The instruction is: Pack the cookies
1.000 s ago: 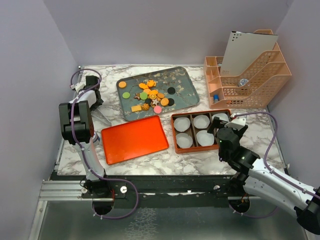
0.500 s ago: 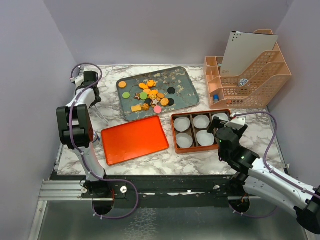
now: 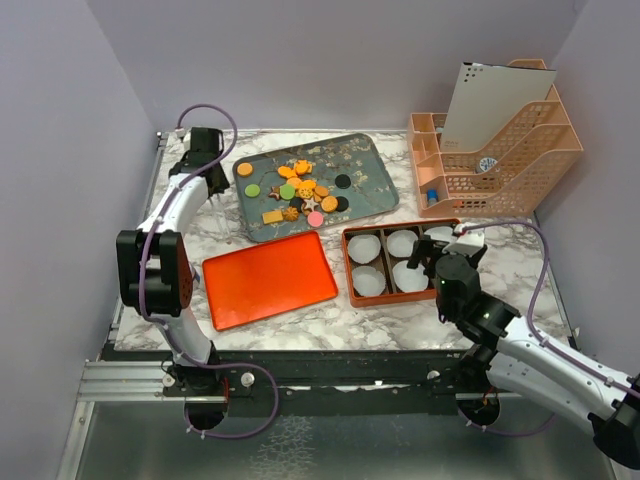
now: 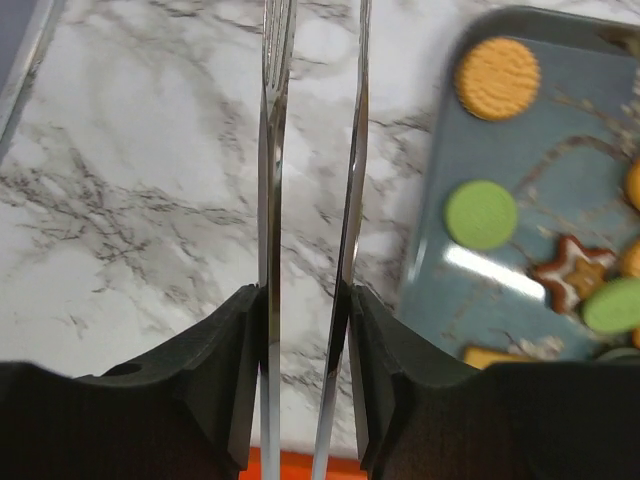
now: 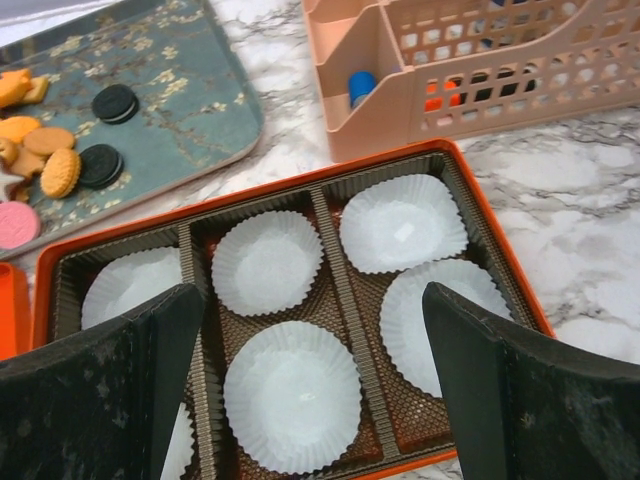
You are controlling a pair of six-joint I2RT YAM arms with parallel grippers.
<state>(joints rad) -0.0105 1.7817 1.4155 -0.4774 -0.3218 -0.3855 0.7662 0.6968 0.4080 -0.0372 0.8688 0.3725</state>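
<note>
Left gripper [image 4: 307,300] was clamped on tongs [image 4: 272,150]; right gripper [image 5: 312,300] gaped wide. Tongs hung beside the tray [image 3: 370,170]; gripped askew, they might slip or scatter cookies [image 3: 297,190]

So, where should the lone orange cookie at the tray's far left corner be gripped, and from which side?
Across its round edge, from straight above. The orange cookie lies flat and apart from the others, so the tongs should fit on both sides; the tray rim beside it blocks a low approach.
</note>
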